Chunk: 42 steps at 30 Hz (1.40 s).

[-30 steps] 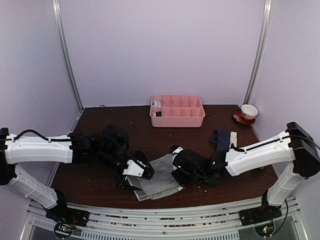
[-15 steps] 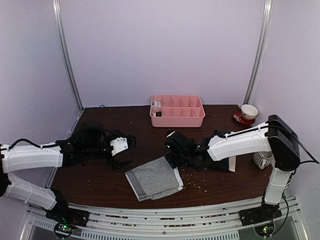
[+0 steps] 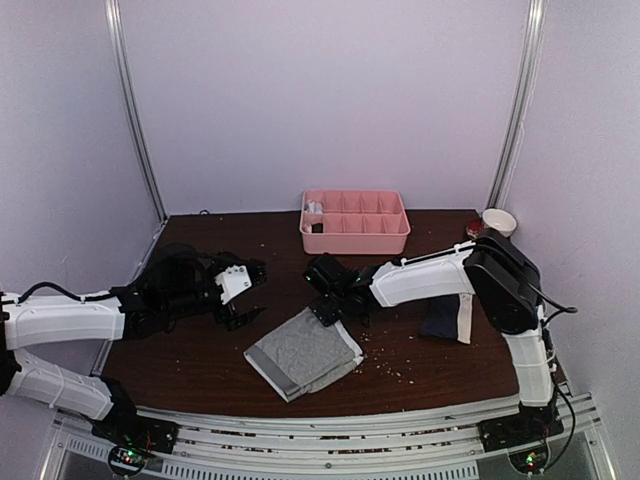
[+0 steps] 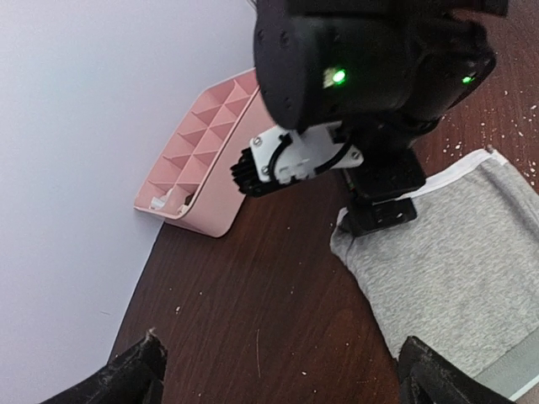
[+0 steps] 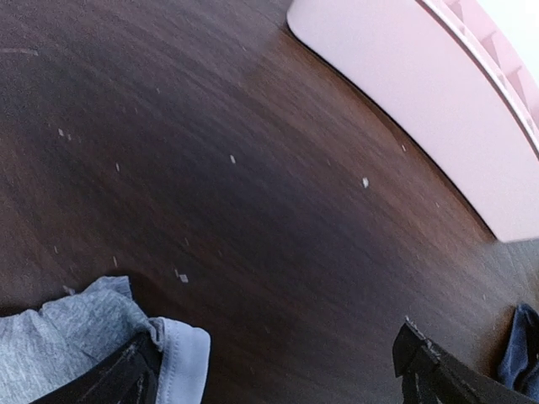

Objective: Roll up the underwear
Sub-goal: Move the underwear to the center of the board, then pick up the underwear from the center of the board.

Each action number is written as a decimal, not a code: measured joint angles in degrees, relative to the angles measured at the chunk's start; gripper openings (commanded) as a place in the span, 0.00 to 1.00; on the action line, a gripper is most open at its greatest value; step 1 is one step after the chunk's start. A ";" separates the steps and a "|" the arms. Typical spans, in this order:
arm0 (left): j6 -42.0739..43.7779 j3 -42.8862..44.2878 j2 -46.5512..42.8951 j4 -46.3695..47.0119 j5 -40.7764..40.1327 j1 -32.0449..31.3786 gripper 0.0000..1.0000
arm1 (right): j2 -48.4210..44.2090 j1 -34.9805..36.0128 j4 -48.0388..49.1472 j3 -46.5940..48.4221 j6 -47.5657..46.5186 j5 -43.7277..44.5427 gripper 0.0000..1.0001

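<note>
Right gripper (image 3: 326,303) shifts to the far corner of the grey boxer briefs (image 3: 305,352); left gripper (image 3: 243,303) pulls clear. Both gape wide, empty. Briefs lie flat, so the roll looks unstarted.

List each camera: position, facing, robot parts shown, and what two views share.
Top external: above and behind the robot, looking down at the table; left arm, right arm, left gripper, right gripper show.
Left wrist: on the left arm, facing the grey underwear and right gripper; own fingertips at bottom.
Right wrist: low over the table, facing the pink tray; own fingertips at bottom.
Shared: both wrist views show grey underwear and pink tray.
</note>
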 measured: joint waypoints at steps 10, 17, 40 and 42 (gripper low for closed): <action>0.00 -1.22 -2.71 1.57 0.20 0.00 0.98 | 15.02 -2.25 0.15 23.43 -7.02 -1.11 1.00; 0.00 -1.44 -2.62 1.62 0.17 0.00 0.98 | 12.92 -2.25 -1.70 22.29 -8.72 -1.75 1.00; 5.60 1.64 8.28 -6.36 4.28 -15.17 0.98 | -25.62 -3.54 -1.57 -21.84 0.63 -0.61 1.00; 5.84 1.64 9.92 -6.93 3.63 -17.20 0.98 | -28.37 -3.54 -0.48 -25.77 1.68 -0.57 1.00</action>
